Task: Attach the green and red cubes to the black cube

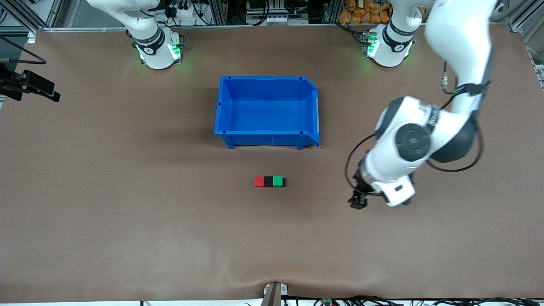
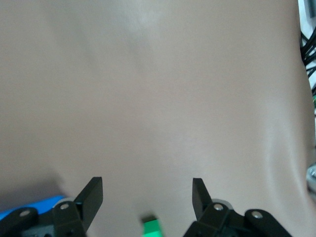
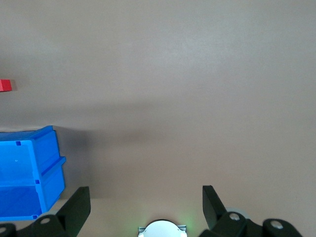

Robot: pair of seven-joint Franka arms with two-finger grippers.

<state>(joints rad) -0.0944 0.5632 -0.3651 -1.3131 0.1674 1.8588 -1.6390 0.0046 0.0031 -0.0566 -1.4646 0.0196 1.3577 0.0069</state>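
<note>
Red cube (image 1: 259, 182), black cube (image 1: 268, 182), green cube (image 1: 278, 182) touching in row, left gripper (image 1: 358, 201) and right gripper (image 3: 146, 203) jaws open, empty

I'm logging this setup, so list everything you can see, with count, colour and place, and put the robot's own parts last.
red cube: one, bright red, on the table at the right arm's end of the row, touching the black cube.
black cube: one, matte black, middle of the row.
green cube: one, bright green, at the left arm's end of the row, touching the black cube.
blue bin: one, blue, nothing seen in it, farther from the front camera than the row.
table: one, brown surface.
left gripper: one, black fingers, open, over bare table toward the left arm's end.
right gripper: one, black fingers, open; this arm waits.
</note>
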